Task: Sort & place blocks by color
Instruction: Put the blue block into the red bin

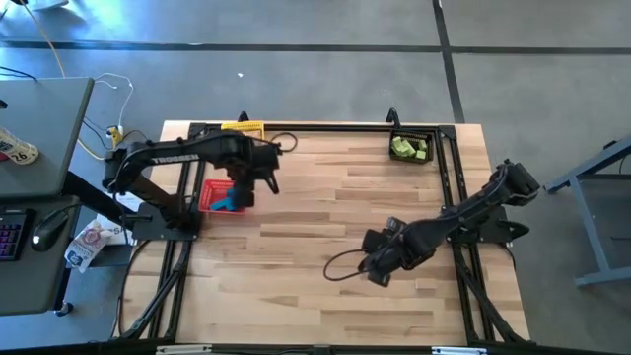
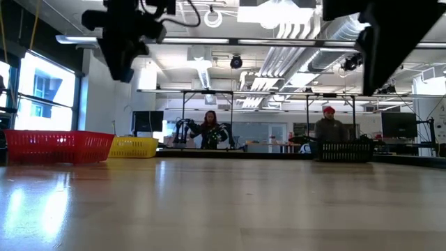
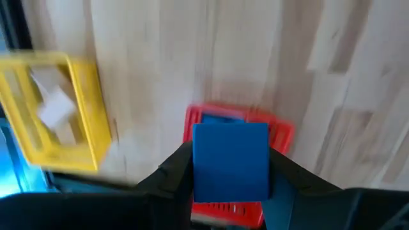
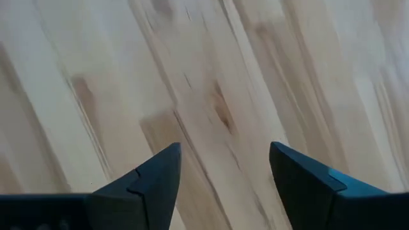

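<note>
My left gripper hangs above the red basket near the table's left side and is shut on a blue block. The high view shows that gripper over the red basket, with blue inside it. Tan blocks lie in the yellow basket at the far edge. Light green blocks fill the black basket at the far right. My right gripper is open above bare wood at the table's middle right. My left gripper pinches the blue block between its two fingers, one on each of two opposite side faces. The fingers point down from above. The block is lifted clear, above the red basket.
The three baskets stand along the table's left and far sides: red, yellow, black. A black frame rail runs around the table. People stand far behind the table. Bare wood spans the middle.
</note>
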Tool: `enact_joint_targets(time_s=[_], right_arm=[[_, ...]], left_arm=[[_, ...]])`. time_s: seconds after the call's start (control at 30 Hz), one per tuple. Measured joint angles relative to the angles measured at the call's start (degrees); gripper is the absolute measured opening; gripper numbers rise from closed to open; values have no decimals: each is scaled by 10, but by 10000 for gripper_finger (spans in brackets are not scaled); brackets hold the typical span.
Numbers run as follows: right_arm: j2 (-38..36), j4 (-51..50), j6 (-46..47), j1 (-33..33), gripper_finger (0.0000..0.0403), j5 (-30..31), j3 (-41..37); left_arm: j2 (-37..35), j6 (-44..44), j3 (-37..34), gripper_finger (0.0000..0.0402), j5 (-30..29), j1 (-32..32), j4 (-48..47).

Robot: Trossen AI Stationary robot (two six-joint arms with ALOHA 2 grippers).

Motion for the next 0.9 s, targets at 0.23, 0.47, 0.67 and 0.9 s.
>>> enact_joint_targets(time_s=[0.23, 0.47, 0.67, 0.9], right_arm=[[0, -70, 73, 31, 222, -30, 0], [0, -79, 90, 65, 222, -90, 0], [0, -90, 106, 90, 222, -107, 0], [0, -129, 157, 106, 222, -121, 0]], left_arm=[[1, 1, -73, 108, 6, 70, -28], [1, 6, -147, 109, 19, 107, -29], [1, 5, -209, 110, 18, 130, -29], [2, 8, -262, 113, 19, 144, 10]])
